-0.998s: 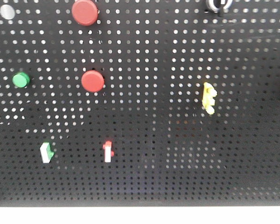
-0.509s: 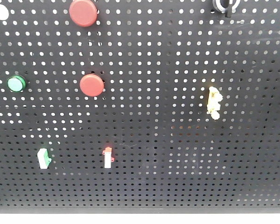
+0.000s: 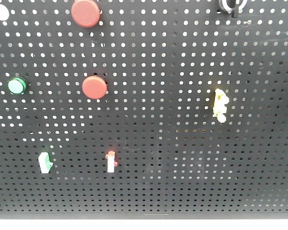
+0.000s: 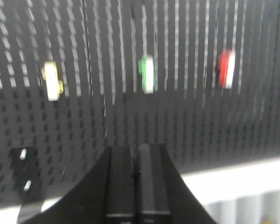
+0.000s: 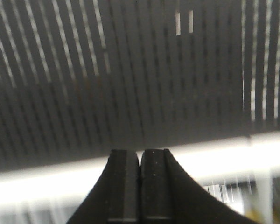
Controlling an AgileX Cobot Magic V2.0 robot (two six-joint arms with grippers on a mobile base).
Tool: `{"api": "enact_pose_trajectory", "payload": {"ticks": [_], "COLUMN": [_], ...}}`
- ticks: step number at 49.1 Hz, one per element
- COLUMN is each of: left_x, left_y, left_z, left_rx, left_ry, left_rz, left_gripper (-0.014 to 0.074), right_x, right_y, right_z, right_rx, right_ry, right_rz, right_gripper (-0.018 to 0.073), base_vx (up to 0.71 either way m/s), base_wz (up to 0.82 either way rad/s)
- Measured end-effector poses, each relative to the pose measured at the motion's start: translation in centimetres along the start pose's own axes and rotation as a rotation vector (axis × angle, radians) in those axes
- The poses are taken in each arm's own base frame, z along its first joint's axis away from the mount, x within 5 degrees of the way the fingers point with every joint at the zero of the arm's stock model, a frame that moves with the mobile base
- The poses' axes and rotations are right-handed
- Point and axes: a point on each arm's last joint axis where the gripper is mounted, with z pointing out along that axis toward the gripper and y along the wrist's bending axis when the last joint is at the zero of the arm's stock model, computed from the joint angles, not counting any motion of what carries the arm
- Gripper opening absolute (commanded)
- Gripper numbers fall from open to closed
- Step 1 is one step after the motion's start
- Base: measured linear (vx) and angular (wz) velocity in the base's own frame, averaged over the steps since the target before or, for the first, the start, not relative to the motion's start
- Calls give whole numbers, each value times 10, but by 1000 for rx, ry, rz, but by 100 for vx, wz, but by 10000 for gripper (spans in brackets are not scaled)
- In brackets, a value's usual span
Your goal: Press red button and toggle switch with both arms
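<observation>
A black pegboard (image 3: 182, 158) fills the front view. On it are two round red buttons, one at mid-left (image 3: 94, 87) and a larger one at the top (image 3: 86, 12). A red toggle switch (image 3: 111, 161), a green toggle switch (image 3: 45, 162) and a yellow toggle switch (image 3: 220, 105) stick out of the board. Neither arm shows in the front view. My left gripper (image 4: 135, 150) is shut and empty, below the green switch (image 4: 147, 73), with the red switch (image 4: 226, 69) up to its right. My right gripper (image 5: 140, 153) is shut and empty, facing bare board.
A round green button (image 3: 16, 86) and a white button (image 3: 1, 12) sit at the board's left. A silver-white ring (image 3: 231, 5) is at the top right. A yellow switch (image 4: 52, 80) shows in the left wrist view. A white ledge (image 3: 144, 225) runs under the board.
Between one second and half a second ago the front view shifted, so the board's parts slid slightly in frame. Since then nothing has moved.
</observation>
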Motion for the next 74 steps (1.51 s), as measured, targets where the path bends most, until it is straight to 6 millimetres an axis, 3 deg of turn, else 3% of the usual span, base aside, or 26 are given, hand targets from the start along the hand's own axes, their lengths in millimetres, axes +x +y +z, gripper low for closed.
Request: {"api": "enact_pose_trajectory", "payload": {"ticks": [5, 12, 16, 17, 18, 24, 28, 35, 42, 43, 52, 60, 74], "left_x": [-33, -96, -129, -152, -157, -209, -235, -253, -256, -246, -235, -237, -243], "left_y": [-1, -3, -4, -4, -4, -6, -6, -8, -18, -48, -83, -90, -91], "left_z": [2, 26, 58, 65, 75, 123, 144, 166, 177, 195, 220, 234, 239], "left_rx": [1, 1, 1, 0, 0, 0, 1, 10, 66, 206, 334, 346, 339], "left_ry": [-42, -45, -8, -42, -27, -46, -72, -56, -23, 53, 107, 107, 51], "left_rz": [11, 75, 120, 129, 133, 133, 100, 34, 23, 91, 146, 149, 142], "left_gripper": [2, 2, 2, 2, 2, 2, 2, 2, 2, 2, 2, 2, 2], "right_x": [-27, -94, -136, -144, -154, -190, -201, -211, -210, -210, -210, -210, -210], "right_y": [4, 13, 18, 19, 20, 25, 27, 28, 29, 29, 28, 28, 28], "right_z": [-2, 6, 19, 26, 28, 57, 71, 83, 84, 84, 84, 84, 84], "right_rx": [-10, -14, -11, -10, -10, -8, -9, -17, -22, -23, -19, -17, -17], "right_ry": [-76, -148, -160, -147, -157, -133, -112, -104, -91, -85, -82, -83, -83], "right_rz": [-13, -78, -110, -114, -115, -99, -65, 22, 77, 85, 61, 44, 40], "right_gripper": [-3, -3, -3, -3, -3, -3, -3, -3, -3, -3, -3, -3, -3], "base_vx": [0, 0, 0, 0, 0, 0, 0, 0, 0, 0, 0, 0, 0], "base_wz": [-1, 0, 0, 0, 0, 0, 0, 0, 0, 0, 0, 0, 0]}}
